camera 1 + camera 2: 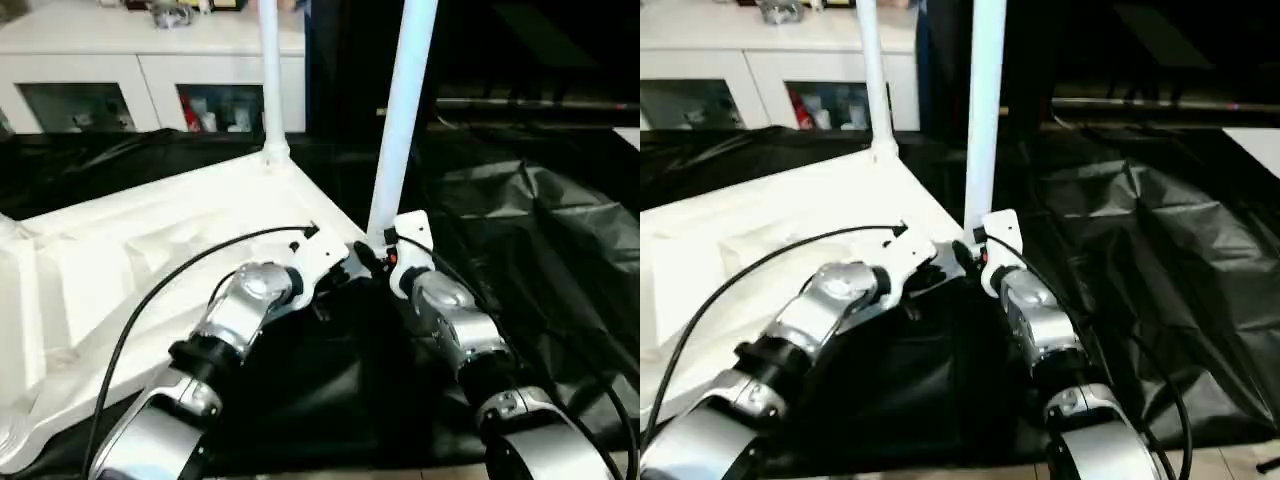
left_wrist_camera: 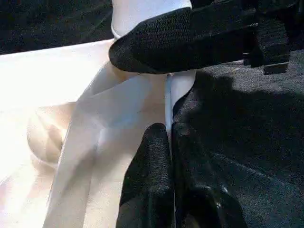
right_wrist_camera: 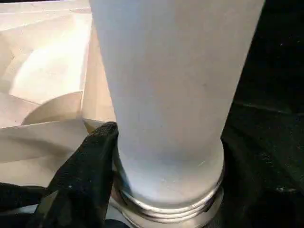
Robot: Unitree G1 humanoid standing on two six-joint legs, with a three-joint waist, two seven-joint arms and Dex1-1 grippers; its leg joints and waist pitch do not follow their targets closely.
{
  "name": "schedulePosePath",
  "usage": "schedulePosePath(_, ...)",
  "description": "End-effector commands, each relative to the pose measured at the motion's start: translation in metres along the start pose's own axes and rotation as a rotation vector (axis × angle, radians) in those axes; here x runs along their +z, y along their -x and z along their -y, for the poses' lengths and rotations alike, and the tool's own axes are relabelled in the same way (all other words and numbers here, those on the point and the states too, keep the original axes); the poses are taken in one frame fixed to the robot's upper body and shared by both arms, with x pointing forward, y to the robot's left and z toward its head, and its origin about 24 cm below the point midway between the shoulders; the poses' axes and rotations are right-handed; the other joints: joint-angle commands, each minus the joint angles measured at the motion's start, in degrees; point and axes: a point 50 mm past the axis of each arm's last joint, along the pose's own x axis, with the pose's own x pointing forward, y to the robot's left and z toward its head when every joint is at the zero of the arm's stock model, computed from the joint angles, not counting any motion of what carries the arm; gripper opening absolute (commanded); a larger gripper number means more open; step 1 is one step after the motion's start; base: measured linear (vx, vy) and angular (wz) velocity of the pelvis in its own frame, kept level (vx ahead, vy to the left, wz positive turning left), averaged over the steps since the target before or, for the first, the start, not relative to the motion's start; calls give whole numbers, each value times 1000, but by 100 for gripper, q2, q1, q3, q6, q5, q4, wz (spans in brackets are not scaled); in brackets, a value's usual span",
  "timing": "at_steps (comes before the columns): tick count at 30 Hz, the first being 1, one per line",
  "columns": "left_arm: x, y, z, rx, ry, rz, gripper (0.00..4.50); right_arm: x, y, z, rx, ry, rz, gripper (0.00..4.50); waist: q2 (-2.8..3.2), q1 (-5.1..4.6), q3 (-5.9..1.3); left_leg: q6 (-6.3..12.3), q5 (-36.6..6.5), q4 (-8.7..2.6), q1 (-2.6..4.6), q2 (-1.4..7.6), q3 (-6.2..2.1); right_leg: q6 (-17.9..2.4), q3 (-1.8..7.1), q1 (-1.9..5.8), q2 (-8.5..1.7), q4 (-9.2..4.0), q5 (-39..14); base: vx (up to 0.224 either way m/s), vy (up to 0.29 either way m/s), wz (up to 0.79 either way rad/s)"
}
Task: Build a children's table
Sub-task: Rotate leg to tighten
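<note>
The children's table lies upside down on black sheeting, its white ribbed tabletop [image 1: 130,260] reaching from picture left to the middle. One white leg [image 1: 270,80] stands upright in the far corner socket. A second leg [image 1: 402,120] stands at the near corner, and its threaded base [image 3: 166,199] sits at the socket. My right gripper [image 1: 378,255] is shut around this leg's base, with one black finger [image 3: 88,161] pressed against it. My left gripper [image 2: 168,130] is shut on the tabletop's thin rim right beside that corner.
A white glass-door cabinet [image 1: 150,60] stands at the back left with small items on top. Crumpled black sheeting [image 1: 540,230] covers the ground to the right and in front. Black cables [image 1: 180,270] arc over my forearms.
</note>
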Motion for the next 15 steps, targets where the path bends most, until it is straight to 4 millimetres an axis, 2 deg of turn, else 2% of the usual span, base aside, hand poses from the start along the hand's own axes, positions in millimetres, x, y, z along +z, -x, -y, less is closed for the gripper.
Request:
schedulePosePath(1, -10, -3, 4, -5, -5, -35, 0, -14, 3, 8, -38, -30, -55, 310, -41, -7, -298, 14, -2018, -395, 42, 91, -70, -616, 189, 157, -334, -572, -2625, 0, 0, 0)
schedulePosePath(2, -10, -2, 3, -5, -7, -35, 0, -13, 3, 8, -36, -38, -47, 344, -39, -6, -295, 25, -2062, -393, 55, 92, -65, -624, 190, 141, -332, -578, -2643, 0, 0, 0)
schedulePosePath(5, -16, 3, -1, -10, -31, -42, 0, -2, 4, 12, -31, -67, 37, 347, -44, 5, -302, 50, -2033, -400, 40, 99, -75, -628, 189, 155, -352, -576, -2681, 0, 0, 0)
schedulePosePath(6, -19, 6, -3, -14, -28, -48, 0, 2, 5, 15, -16, -53, 56, 372, -50, 0, -312, 61, -1943, -403, 8, 100, -77, -641, 190, 179, -346, -552, -2556, 0, 0, 0)
schedulePosePath(7, -22, 9, -5, -20, -31, -50, 0, 5, 7, 18, 6, -37, 74, 384, -84, 4, -313, 79, -1885, -398, 7, 108, -64, -674, 195, 168, -343, -548, -2438, 0, 0, 0)
schedulePosePath(10, -27, 16, -8, -29, -30, -57, 0, 11, 11, 22, 74, -10, 103, 401, -75, 25, -315, 116, -1799, -389, 0, 110, -58, -724, 201, 183, -356, -530, -2349, 0, 0, 0)
schedulePosePath(11, -28, 19, -9, -39, -40, -53, 0, 12, 14, 23, 129, 20, 101, 416, -78, 50, -319, 181, -1691, -383, -20, 116, -55, -743, 202, 202, -349, -510, -2192, 0, 0, 0)
schedulePosePath(12, -31, 24, -12, -54, -45, -45, 0, 12, 22, 23, 265, 77, 82, 416, -75, 45, -318, 205, -1657, -382, -21, 114, -45, -771, 204, 200, -337, -502, -2115, 0, 0, 0)
schedulePosePath(13, -31, 25, -12, -61, -48, -41, 0, 11, 26, 23, 308, 96, 75, 416, -87, 63, -318, 240, -1619, -377, -31, 111, -48, -742, 196, 229, -326, -501, -2056, 0, 0, 0)
schedulePosePath(14, -32, 31, -13, -100, -56, -24, 0, 10, 39, 21, 466, 146, 54, 416, -69, 79, -324, 295, -1515, -371, -39, 123, -48, -772, 208, 247, -319, -469, -1837, 0, 0, 0)
schedulePosePath(15, -33, 34, -13, -119, -59, -18, 0, 9, 43, 21, 519, 158, 51, 416, -79, 86, -328, 345, -1443, -367, -51, 139, -48, -802, 218, 252, -326, -446, -1644, 0, 0, 0)
